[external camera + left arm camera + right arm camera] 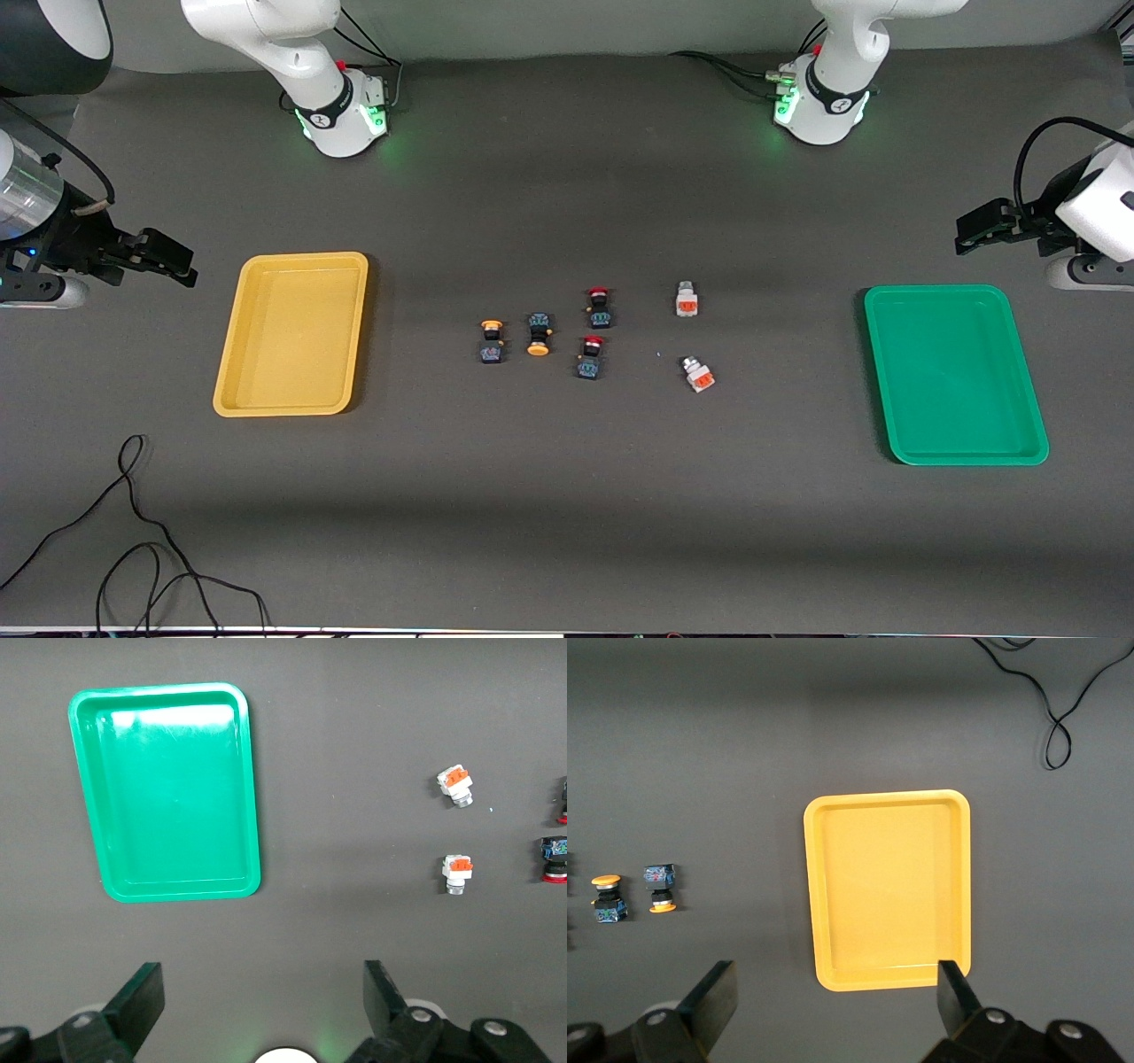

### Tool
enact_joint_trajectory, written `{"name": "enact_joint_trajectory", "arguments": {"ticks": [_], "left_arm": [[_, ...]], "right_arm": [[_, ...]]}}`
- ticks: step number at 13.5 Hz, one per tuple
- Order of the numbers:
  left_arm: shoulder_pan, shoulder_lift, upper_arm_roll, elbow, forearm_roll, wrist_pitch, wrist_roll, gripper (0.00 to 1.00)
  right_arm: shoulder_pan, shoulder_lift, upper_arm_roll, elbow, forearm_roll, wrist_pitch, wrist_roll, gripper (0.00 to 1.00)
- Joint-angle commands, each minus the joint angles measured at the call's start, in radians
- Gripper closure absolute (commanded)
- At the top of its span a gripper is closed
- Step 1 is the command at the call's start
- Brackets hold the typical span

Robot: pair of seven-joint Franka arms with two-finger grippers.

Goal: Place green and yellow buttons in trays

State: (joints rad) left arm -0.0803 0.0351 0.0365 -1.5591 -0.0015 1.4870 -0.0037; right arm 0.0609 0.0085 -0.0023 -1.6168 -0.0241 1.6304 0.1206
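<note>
The left gripper (pixel 970 232), at the right edge of the front view, hangs with fingers spread and empty, above the green tray (pixel 955 374). The right gripper (pixel 182 261), at the left edge, is also spread and empty, beside the yellow tray (pixel 292 333). Both trays have their long axis running up and down the frame. In the centre of the frame lie two yellow-capped buttons (pixel 493 341), two grey-white buttons (pixel 687 299) and two red-capped buttons (pixel 599 307), well apart from both grippers. One yellow cap points up the frame, the other down.

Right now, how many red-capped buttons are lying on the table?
2. One red-capped button lies mid-table; the other lies just nearer the front camera, both between the yellow-capped pair and the white ones. None seem hidden.
</note>
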Motion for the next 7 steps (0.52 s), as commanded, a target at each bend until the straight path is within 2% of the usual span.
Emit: {"name": "enact_joint_trajectory", "arguments": {"ticks": [1, 5, 7], "left_arm": [[-0.009, 0.002, 0.006, 0.016, -0.006, 0.002, -0.016, 0.00], [-0.010, 0.000, 0.006, 0.008, -0.011, 0.012, -0.018, 0.00], [-0.027, -0.007, -0.007, -0.027, -0.011, 0.021, -0.061, 0.00]], "right_arm": [[0.013, 0.010, -0.004, 0.020, 0.009, -0.015, -0.004, 0.00], [0.011, 0.015, -0.004, 0.026, 0.010, -0.015, -0.004, 0.00], [0.011, 0.015, -0.004, 0.025, 0.010, -0.015, -0.003, 0.00]]}}
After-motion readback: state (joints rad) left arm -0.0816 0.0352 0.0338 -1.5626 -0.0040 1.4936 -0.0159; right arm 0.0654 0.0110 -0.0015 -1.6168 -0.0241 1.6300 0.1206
